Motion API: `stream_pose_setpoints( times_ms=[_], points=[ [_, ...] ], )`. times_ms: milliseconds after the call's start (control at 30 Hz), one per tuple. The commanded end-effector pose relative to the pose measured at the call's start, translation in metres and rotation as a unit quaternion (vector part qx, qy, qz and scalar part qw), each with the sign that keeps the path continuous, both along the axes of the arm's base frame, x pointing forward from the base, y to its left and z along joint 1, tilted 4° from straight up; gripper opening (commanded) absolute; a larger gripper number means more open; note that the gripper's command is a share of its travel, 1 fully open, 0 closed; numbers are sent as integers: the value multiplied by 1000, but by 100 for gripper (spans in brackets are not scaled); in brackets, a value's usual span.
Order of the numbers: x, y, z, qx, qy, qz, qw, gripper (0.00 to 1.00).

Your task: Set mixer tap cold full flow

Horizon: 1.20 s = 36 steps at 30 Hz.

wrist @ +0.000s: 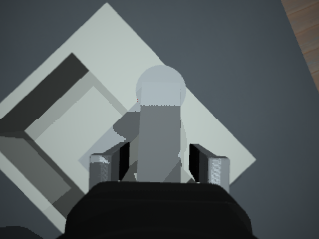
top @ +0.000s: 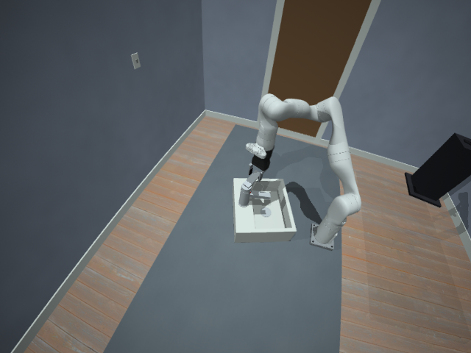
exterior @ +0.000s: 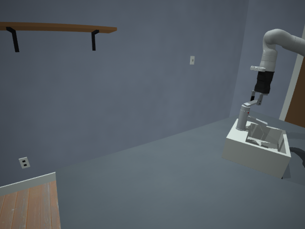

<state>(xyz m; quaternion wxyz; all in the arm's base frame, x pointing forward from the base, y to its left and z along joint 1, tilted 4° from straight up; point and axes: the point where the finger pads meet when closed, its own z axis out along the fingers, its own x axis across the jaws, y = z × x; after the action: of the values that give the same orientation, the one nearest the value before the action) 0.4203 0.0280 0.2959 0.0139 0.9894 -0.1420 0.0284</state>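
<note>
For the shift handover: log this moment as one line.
phase: release | pincer: open, holds nothing, fingers either side of lever | lever: raised, off the spout line | sink: on floor
</note>
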Motion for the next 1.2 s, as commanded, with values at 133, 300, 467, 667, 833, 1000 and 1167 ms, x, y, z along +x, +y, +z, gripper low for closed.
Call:
stream_pose_setpoints(
  times_ms=[133,300,467,667,833,1000,1167],
  points=[
    [0,0,1,0,-1,0,1000,100],
    [0,0,1,0,-1,0,1000,100],
    [0,0,1,0,-1,0,1000,100],
    [0,0,5,0,-1,0,1000,100],
    [-1,1,13,0,-1,0,1000,100],
    [-1,1,23,0,-1,0,1000,100],
    [-2,1,35,0,-1,0,1000,100]
  ],
)
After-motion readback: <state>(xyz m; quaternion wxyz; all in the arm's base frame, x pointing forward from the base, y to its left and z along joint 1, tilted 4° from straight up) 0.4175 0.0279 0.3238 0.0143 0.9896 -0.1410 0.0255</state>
